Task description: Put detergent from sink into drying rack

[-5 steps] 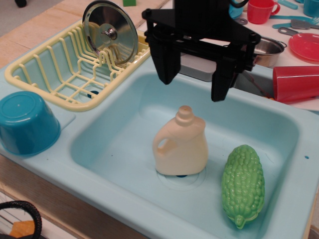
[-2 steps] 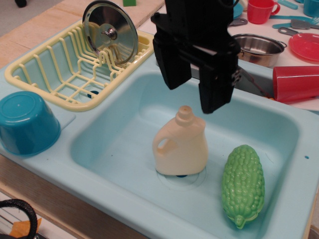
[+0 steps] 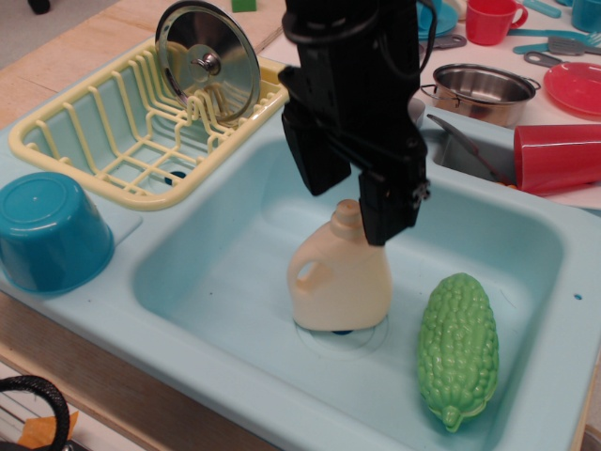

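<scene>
The cream-beige detergent bottle [image 3: 340, 277] stands upright on the drain in the middle of the light blue sink [image 3: 216, 282], handle to the left. My black gripper [image 3: 353, 209] is open and hangs right over the bottle's capped neck, one finger to the left of the cap and the other at its right, partly in front of the shoulder. I cannot tell whether the fingers touch the bottle. The pale yellow drying rack [image 3: 122, 141] sits at the back left, beside the sink.
A steel pot lid [image 3: 208, 61] leans in the rack's far end. A bumpy green gourd [image 3: 458, 348] lies in the sink right of the bottle. A round teal blue bowl [image 3: 49, 230] sits upside down at the left. A steel pot [image 3: 484, 92] and a red cup [image 3: 556, 158] sit behind the sink.
My gripper has come down and turned above the sink to straddle the bottle's neck. The bottle has not moved.
</scene>
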{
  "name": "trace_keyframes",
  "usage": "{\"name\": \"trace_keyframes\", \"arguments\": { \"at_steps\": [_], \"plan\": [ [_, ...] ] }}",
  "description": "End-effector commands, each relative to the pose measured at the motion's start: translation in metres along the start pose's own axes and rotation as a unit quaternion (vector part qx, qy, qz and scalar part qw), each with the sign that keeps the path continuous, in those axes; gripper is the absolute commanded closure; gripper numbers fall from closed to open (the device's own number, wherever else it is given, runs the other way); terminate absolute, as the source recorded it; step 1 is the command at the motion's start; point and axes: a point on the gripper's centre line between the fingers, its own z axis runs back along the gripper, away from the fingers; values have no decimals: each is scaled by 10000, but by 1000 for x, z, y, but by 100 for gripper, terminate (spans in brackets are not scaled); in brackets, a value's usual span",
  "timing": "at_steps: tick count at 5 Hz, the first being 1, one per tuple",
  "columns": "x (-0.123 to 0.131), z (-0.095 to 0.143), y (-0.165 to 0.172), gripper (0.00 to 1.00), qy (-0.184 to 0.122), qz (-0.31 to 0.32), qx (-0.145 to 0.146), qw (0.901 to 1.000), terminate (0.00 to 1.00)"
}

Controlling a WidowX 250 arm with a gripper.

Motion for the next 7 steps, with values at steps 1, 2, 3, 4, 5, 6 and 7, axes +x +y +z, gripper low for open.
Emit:
{"name": "trace_keyframes", "arguments": {
  "at_steps": [1,2,3,4,5,6,7],
  "plan": [
    [-5,-16,0,0,-366,-28,-197,9991,0],
    [-10,-26,1,100,-504,56,-295,9983,0],
    [-8,-28,2,100,-505,52,-331,9982,0],
    [-2,-10,3,100,-386,-3,-125,9992,0],
    [7,29,17,100,-364,26,342,9987,0],
    [14,66,39,100,-454,64,857,9953,0],
    [11,99,62,100,-539,121,1380,9889,0]
  ]
}}
